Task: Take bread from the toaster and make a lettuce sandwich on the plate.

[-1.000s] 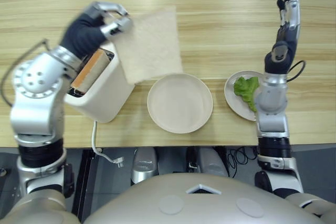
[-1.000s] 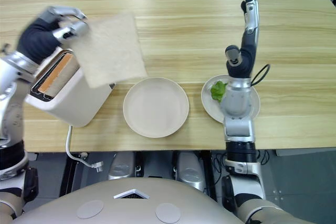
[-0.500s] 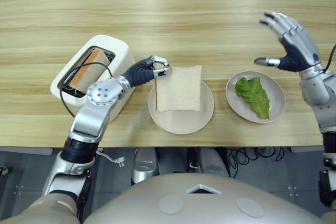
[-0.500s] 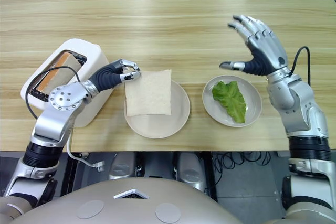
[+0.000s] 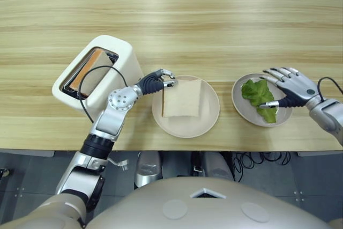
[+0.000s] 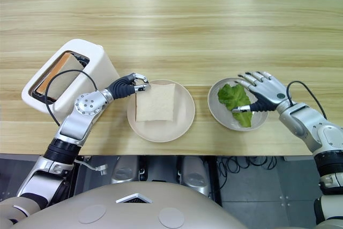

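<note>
The slice of bread is held just above the plate, toward the plate's left half, and the left hand at the plate's left rim has its fingertips pinched shut on the slice's upper left corner. Left of the plate stands the toaster, tilted on the bench, with another slice in its slot; a black cable from the left arm loops across the toaster's front. Right of the plate, just apart from it, a smaller dish holds the lettuce. The right hand lies over that dish's right side, fingers spread and hovering over the dish's upper rim, thumb at the leaf's lower edge, not closed around it. The right eye view takes in more of the right forearm than the left eye view
</note>
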Controlling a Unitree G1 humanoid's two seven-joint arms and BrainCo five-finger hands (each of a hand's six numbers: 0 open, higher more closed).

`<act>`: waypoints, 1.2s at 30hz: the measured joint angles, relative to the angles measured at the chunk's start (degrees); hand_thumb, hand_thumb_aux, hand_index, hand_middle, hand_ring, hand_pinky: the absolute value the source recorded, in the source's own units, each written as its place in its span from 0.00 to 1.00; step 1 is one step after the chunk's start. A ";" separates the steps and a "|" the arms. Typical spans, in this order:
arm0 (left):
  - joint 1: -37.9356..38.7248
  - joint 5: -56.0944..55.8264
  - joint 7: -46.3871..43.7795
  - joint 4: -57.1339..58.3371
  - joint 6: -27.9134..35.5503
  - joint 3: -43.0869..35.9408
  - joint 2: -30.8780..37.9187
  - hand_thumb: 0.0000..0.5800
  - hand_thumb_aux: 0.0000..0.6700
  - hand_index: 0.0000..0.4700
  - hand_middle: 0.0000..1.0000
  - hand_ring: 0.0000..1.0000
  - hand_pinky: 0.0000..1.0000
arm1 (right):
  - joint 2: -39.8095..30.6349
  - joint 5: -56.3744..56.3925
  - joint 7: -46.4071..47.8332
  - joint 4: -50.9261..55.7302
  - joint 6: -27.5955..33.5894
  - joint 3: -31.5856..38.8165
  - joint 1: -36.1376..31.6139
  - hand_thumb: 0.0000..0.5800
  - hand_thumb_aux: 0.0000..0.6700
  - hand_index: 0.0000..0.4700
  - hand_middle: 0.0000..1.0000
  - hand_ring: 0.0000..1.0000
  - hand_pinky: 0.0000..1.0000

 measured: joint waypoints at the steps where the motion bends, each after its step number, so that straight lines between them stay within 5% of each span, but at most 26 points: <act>1: -0.30 0.81 0.10 0.95 -0.78 -0.20 -0.05 1.00 1.00 0.98 1.00 1.00 1.00 | -0.19 -0.23 -0.18 0.41 0.06 0.73 -0.03 0.00 0.00 0.00 0.00 0.00 0.00; 6: -1.66 3.86 0.94 4.15 -3.55 -1.61 -0.36 1.00 1.00 0.98 1.00 1.00 1.00 | 0.25 -0.54 -0.98 2.03 0.77 3.13 -1.74 0.00 0.00 0.00 0.00 0.00 0.00; 7: -1.94 4.38 1.16 4.51 -3.94 -1.65 -0.37 1.00 1.00 0.98 0.85 0.85 0.85 | 0.70 -0.72 -1.20 2.43 0.93 3.52 -2.15 0.00 0.00 0.00 0.00 0.00 0.00; 8: -2.20 5.20 1.48 4.98 -4.55 -1.67 -0.37 1.00 1.00 0.98 0.85 0.85 0.85 | 1.19 -1.32 -1.74 3.07 1.28 4.21 -2.73 0.00 0.00 0.00 0.00 0.00 0.00; 9: -2.33 5.77 1.77 5.27 -5.03 -1.67 -0.34 1.00 1.00 0.98 0.56 0.56 0.56 | 1.42 -1.74 -2.10 3.58 1.54 5.10 -3.04 0.00 0.00 0.00 0.00 0.00 0.00; 10: -2.46 6.52 2.14 5.44 -5.62 -1.71 -0.27 1.00 0.95 0.93 0.00 0.00 0.00 | 1.68 -2.23 -2.20 4.10 1.61 5.76 -3.16 0.00 0.00 0.00 0.00 0.00 0.00; 11: -2.59 7.39 2.42 5.67 -6.01 -1.81 -0.21 1.00 0.95 0.93 0.00 0.00 0.00 | 1.79 -2.49 -2.40 4.35 1.77 6.17 -3.26 0.00 0.00 0.00 0.00 0.00 0.00; 12: -2.75 8.10 2.78 5.88 -6.48 -2.02 -0.08 0.87 0.64 0.62 0.00 0.00 0.00 | 1.79 -2.80 -2.75 4.80 2.01 6.92 -3.64 0.00 0.00 0.00 0.00 0.00 0.00; 14: -3.00 9.25 3.19 6.10 -7.33 -2.12 -0.08 0.47 0.27 0.27 0.00 0.00 0.00 | 1.84 -3.21 -3.30 5.48 2.40 7.96 -4.44 0.00 0.00 0.00 0.00 0.00 0.00; 15: -3.04 9.78 3.51 6.12 -7.76 -2.12 -0.05 0.47 0.27 0.27 0.00 0.00 0.00 | 1.91 -3.65 -3.58 5.91 2.63 8.14 -4.95 0.00 0.00 0.00 0.00 0.00 0.00; 16: -3.05 10.22 3.87 6.13 -8.03 -2.12 0.00 0.00 0.00 0.00 0.00 0.00 0.00 | 1.91 -3.77 -3.88 6.33 2.85 8.44 -5.33 0.81 0.57 0.56 0.00 0.00 0.00; 17: -3.05 10.67 4.23 6.13 -8.21 -2.11 0.01 0.00 0.00 0.00 0.00 0.00 0.00 | 1.91 -3.87 -4.11 6.42 3.12 8.88 -5.68 0.94 0.76 0.74 0.00 0.00 0.00; 18: -3.04 10.92 4.50 6.12 -8.41 -2.11 0.01 0.00 0.00 0.00 0.00 0.00 0.00 | 1.95 -4.12 -4.29 6.62 3.29 9.54 -6.09 0.94 0.76 0.74 0.00 0.00 0.00; 19: -3.04 11.32 4.68 6.08 -8.65 -2.11 0.02 0.00 0.00 0.00 0.00 0.00 0.00 | 2.05 -4.35 -4.35 6.92 3.54 10.10 -6.44 1.00 1.00 0.98 0.00 0.00 0.00; 31: -1.21 12.12 5.21 -2.73 -8.33 0.46 2.47 0.00 0.00 0.00 0.00 0.00 0.00 | 2.93 -4.70 -7.55 9.79 4.63 12.78 -7.89 1.00 1.00 0.98 0.00 0.00 0.00; 33: -0.99 12.12 5.25 -4.48 -8.09 0.91 2.53 0.00 0.00 0.00 0.00 0.00 0.00 | 3.24 -4.66 -8.33 9.96 4.42 12.99 -8.08 1.00 1.00 0.98 0.18 0.18 0.18; 34: -0.74 12.22 5.27 -5.87 -7.86 1.15 2.60 0.00 0.00 0.00 0.00 0.00 0.00 | 3.48 -4.66 -8.94 10.10 4.41 13.02 -8.24 1.00 1.00 0.98 0.39 0.39 0.39; 35: -0.59 12.29 5.28 -7.10 -7.72 1.28 2.65 0.00 0.00 0.00 0.00 0.00 0.00 | 3.60 -4.67 -9.51 10.11 4.41 13.11 -8.32 1.00 1.00 0.98 0.39 0.39 0.39; 36: -0.42 12.31 5.29 -8.48 -7.49 1.44 2.73 0.00 0.00 0.00 0.00 0.00 0.00 | 3.60 -4.70 -10.23 10.14 4.45 13.31 -8.48 1.00 1.00 0.98 0.67 0.67 0.67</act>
